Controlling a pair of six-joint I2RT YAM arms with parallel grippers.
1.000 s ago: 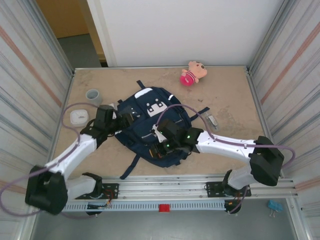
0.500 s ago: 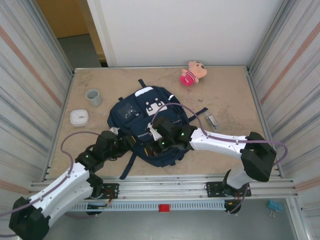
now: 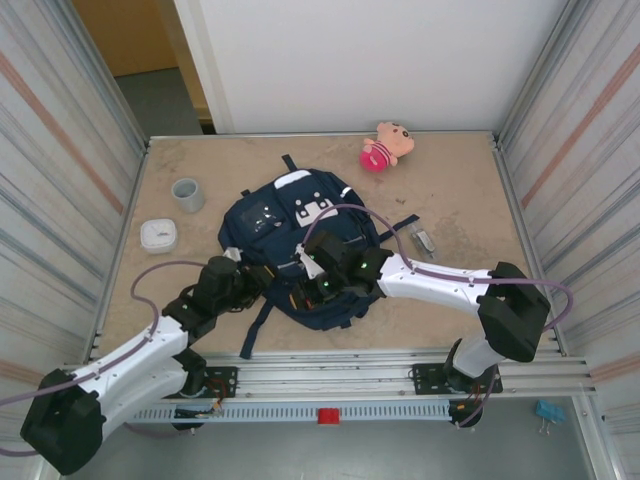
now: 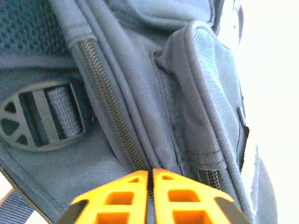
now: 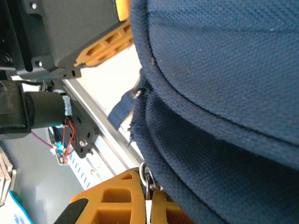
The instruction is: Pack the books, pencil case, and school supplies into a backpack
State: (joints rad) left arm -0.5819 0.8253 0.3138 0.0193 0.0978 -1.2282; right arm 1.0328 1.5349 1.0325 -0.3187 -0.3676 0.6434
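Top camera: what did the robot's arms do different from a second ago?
The left gripper pulled back from the far left side of the backpack toward the near edge and closed on its zip seam. The right gripper shifted slightly left, still pinching the zip pull. The plush toy, grey cup and white box stayed put.

Navy backpack (image 3: pixel 300 240) with white trim.
Just ahead of my left gripper (image 4: pixel 150 175) I see navy weave, a dark zip (image 4: pixel 107 107) and a black buckle (image 4: pixel 42 121); my right gripper (image 5: pixel 148 186) shares its orange fingers. Farther off: pink-and-tan plush toy (image 3: pixel 385 146), grey cup (image 3: pixel 187 194), white box (image 3: pixel 158 235).
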